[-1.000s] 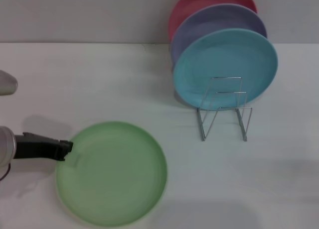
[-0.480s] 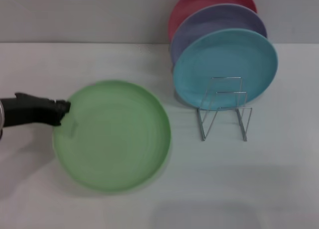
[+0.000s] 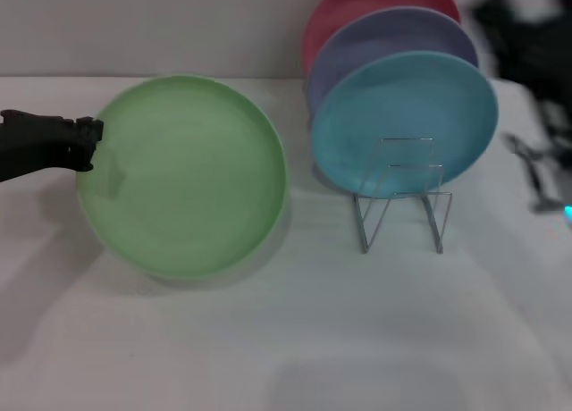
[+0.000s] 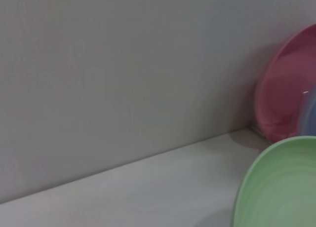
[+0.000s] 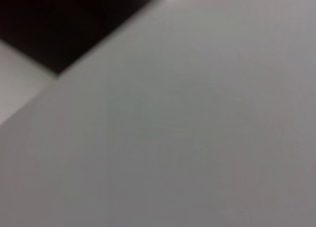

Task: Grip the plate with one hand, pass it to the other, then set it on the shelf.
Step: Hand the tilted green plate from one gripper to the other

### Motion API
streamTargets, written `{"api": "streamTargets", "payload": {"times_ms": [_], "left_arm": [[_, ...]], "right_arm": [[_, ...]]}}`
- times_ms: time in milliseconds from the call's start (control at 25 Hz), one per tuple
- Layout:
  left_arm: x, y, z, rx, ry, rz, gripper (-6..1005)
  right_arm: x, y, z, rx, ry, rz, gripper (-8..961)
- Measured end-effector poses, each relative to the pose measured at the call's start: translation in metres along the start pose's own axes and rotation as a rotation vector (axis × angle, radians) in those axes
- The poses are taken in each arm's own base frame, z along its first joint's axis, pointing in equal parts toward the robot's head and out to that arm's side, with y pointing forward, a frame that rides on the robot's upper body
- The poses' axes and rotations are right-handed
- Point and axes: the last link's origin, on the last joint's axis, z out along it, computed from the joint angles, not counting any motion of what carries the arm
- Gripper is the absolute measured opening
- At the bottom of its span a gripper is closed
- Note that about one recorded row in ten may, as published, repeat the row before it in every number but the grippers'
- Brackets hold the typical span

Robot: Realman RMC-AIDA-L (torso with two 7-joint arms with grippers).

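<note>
Plate (image 3: 183, 177): round, smooth green plastic | left hand (image 3: 89, 143) clamps its rim

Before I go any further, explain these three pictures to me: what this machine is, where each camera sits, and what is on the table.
This is a two-armed robot. The wide picture comes from its head camera, looking down at a white table. The other two come from cameras on its wrists.

The left gripper, black, is shut on the rim of the light green plate and holds it lifted and tilted. The left wrist view shows that plate's edge, a wall and a pink plate.

On the table stands a small wire rack holding a turquoise plate, with lavender and pink plates behind.

The right gripper is a blur at the right edge. Its wrist view shows blank grey surface, a dark area and a bright light.
</note>
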Motion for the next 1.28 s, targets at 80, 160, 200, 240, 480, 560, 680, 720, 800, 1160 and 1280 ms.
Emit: {"api": "streamTargets", "payload": {"times_ms": [80,160,200,240,480,560,680,720,800,1160,1280], "left_arm": [[0.000,-0.001,0.000,0.005,0.002,-0.002,25],[-0.002,-0.002,0.001,0.006,-0.001,-0.006,25],[-0.002,-0.002,0.001,0.007,-0.003,-0.008,25],[-0.003,-0.003,0.002,0.006,-0.005,-0.011,25],[-0.005,-0.001,0.003,0.001,-0.007,-0.016,25],[-0.005,-0.001,0.003,0.000,-0.007,-0.017,25],[-0.005,-0.001,0.003,-0.001,-0.007,-0.019,24],[-0.005,-0.001,0.003,-0.001,-0.006,-0.019,24],[-0.005,-0.001,0.003,-0.001,-0.006,-0.020,24],[0.001,0.001,0.005,-0.003,0.010,-0.011,26],[0.002,0.001,0.005,-0.004,0.013,-0.009,26]], "right_arm": [[0.013,0.001,0.024,-0.072,0.097,0.075,815],[0.020,0.009,0.042,-0.129,0.136,0.096,815],[0.021,0.012,0.050,-0.147,0.147,0.093,815],[0.021,0.016,0.070,-0.162,0.164,0.087,815],[0.019,0.028,0.131,-0.182,0.370,0.041,815],[0.013,0.032,0.149,-0.162,0.451,0.011,815],[-0.002,0.038,0.167,-0.131,0.555,-0.027,815],[-0.006,0.040,0.172,-0.114,0.601,-0.041,815],[-0.011,0.041,0.179,-0.062,0.702,-0.064,815],[-0.022,0.027,0.194,-0.016,1.130,0.013,815],[-0.022,0.020,0.192,-0.065,1.231,0.070,815]]}}
